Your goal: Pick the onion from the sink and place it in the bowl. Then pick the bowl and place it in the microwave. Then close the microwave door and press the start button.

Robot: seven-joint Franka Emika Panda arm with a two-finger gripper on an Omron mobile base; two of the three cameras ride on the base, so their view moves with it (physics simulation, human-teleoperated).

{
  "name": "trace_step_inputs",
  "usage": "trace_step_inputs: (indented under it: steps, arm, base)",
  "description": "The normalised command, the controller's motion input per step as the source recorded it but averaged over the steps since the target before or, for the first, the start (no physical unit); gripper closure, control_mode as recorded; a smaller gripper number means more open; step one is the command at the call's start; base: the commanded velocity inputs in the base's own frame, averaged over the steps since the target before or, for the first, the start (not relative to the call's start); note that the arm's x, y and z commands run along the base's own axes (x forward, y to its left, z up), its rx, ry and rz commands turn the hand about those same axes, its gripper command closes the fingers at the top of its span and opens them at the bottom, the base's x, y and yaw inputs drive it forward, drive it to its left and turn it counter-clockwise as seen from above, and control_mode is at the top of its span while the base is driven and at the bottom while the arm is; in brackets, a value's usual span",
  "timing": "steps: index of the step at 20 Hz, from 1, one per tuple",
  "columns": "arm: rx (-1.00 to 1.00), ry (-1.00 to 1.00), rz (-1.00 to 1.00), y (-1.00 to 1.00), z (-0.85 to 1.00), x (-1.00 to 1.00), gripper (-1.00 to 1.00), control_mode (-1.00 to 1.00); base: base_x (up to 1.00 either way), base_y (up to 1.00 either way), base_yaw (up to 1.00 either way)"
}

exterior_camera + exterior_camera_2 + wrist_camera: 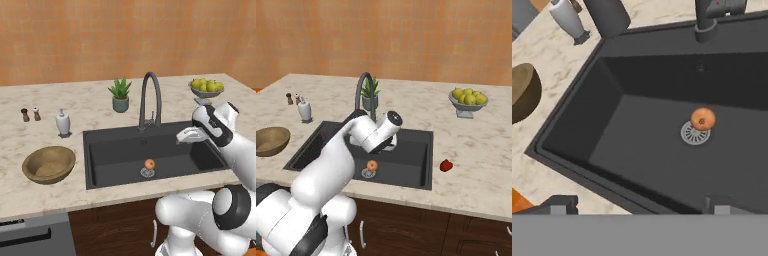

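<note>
Onion (703, 119) lies on the floor of the sink (112, 157), resting at the edge of the steel drain (695, 134), untouched. Gripper (639, 204) hangs above the basin, jaws spread wide, holding nothing. Bowl (49, 164) sits on the counter (90, 107) left of the sink, well apart from the onion.

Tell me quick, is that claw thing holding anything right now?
Gripper: open, holding nothing; the onion sits on the sink drain.
</note>
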Motion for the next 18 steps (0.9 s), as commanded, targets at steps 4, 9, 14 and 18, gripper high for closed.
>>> trace_step_inputs:
  steps: [4,9,14,18]
  arm:
    - [0.03,-0.09,0.27,0.00,-0.64,0.50,-1.00,-1.00]
    - [0.03,-0.02,0.21,-0.01,-0.49,0.41,-1.00,-1.00]
    - [0.00,0.00,0.11,0.00,-0.41,0.35,-1.00,-1.00]
    - [0.00,0.00,0.05,0.00,-0.34,0.17,-1.00,-1.00]
  base:
    - [0.00,0.00,0.00]
    - [0.00,0.00,0.00]
    - [0.00,0.00,0.00]
    - [0.00,0.00,0.00]
